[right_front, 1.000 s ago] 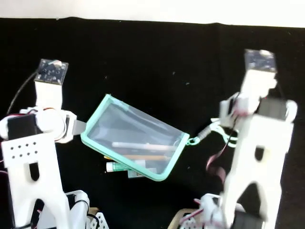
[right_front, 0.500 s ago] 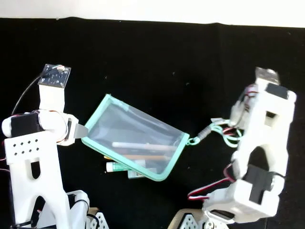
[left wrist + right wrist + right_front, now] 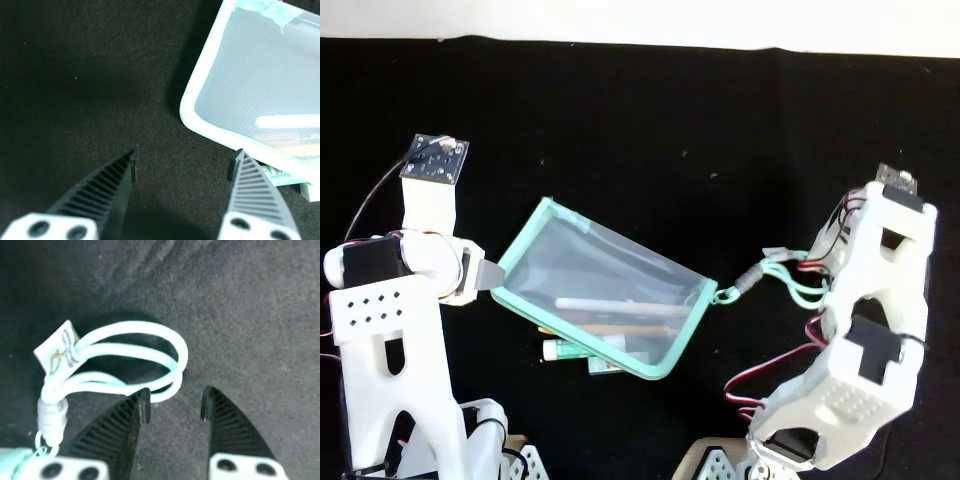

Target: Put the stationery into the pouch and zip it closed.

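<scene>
The left gripper (image 3: 185,161) hangs over the black cloth (image 3: 650,120) with its fingers spread, just beside the pouch's corner and touching nothing. The mint-edged mesh pouch (image 3: 605,295) lies flat mid-table. A white pen (image 3: 620,306) and an orange pencil (image 3: 620,328) show dimly through the mesh, and a tube (image 3: 570,349) sticks out from under one edge, half covered. Whether the zip is fully shut is hard to make out. The pull cord (image 3: 130,352), with its paper tag (image 3: 59,354), trails to the right gripper (image 3: 175,403), whose jaws stand apart with the loop's end at one fingertip.

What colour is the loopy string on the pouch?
Pale mint green. The string loop shows best in the right wrist view.
</scene>
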Controlling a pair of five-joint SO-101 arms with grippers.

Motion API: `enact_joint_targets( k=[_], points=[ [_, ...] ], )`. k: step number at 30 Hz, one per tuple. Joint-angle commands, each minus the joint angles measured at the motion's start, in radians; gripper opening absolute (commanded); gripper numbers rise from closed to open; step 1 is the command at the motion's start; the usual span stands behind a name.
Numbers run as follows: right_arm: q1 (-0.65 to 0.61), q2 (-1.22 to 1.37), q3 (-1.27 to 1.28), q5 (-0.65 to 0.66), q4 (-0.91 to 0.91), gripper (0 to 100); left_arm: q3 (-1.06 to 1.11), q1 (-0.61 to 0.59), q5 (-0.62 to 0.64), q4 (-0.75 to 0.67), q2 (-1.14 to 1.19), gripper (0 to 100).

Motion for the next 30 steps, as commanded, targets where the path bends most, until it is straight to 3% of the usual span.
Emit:
enact_joint_targets(
  k=[1, 13, 23, 30],
  points=[
    [-0.001, 0.013, -0.042, -0.012, -0.031, 17.4, -0.002, -0.008, -0.005, 0.002, 0.002, 30],
    [-0.008, 0.102, -0.044, -0.014, -0.104, 17.4, -0.002, -0.007, -0.006, 0.002, 0.002, 30],
    [-0.087, 0.105, -0.128, -0.157, -0.096, 17.4, -0.002, -0.007, -0.006, 0.002, 0.002, 30],
    [-0.087, 0.113, -0.147, -0.157, -0.077, 17.4, -0.002, -0.007, -0.005, 0.002, 0.002, 30]
  ],
)
